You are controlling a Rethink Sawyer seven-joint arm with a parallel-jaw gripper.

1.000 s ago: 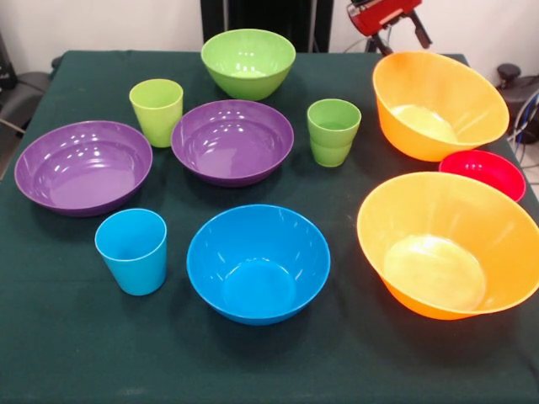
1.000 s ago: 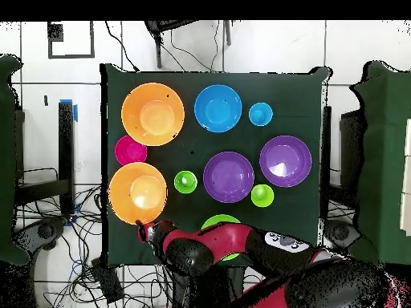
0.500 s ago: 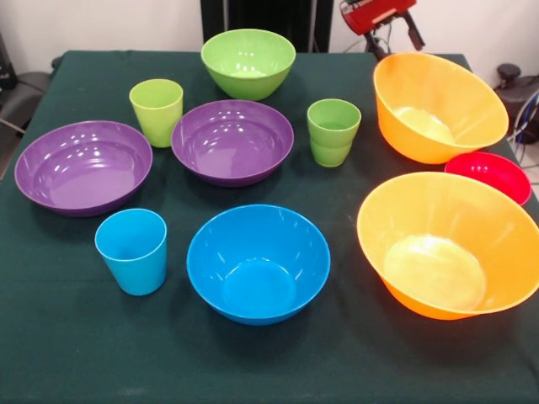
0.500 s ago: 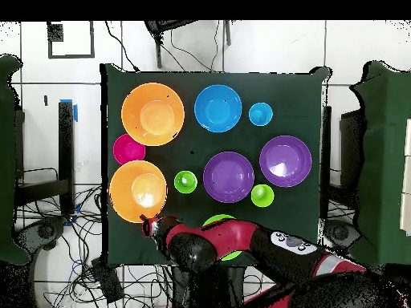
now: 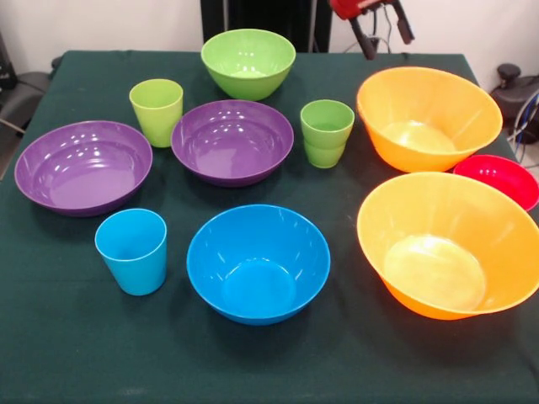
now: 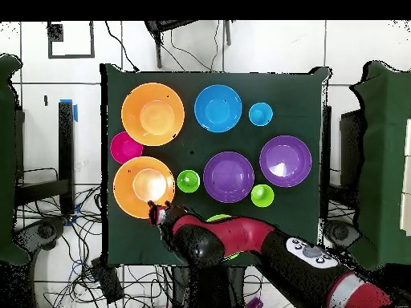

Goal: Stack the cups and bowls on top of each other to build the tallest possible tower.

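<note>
Shifted far orange bowl, glossy, now level.

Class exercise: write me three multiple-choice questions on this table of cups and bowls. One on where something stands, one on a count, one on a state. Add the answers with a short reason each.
1. In the front view, what stands right beside the blue bowl, to its left?
A. the sky blue cup
B. the red bowl
C. the green bowl

2. How many orange bowls are on the table?
A. one
B. two
C. three

3. What is the state of the stacking?
A. everything nested
B. only the cups stacked
C. nothing stacked yet

Answers: 1 A, the sky blue cup stands at its left. 2 B, a far orange bowl and a near orange bowl. 3 C, every piece stands on the cloth by itself.
</note>
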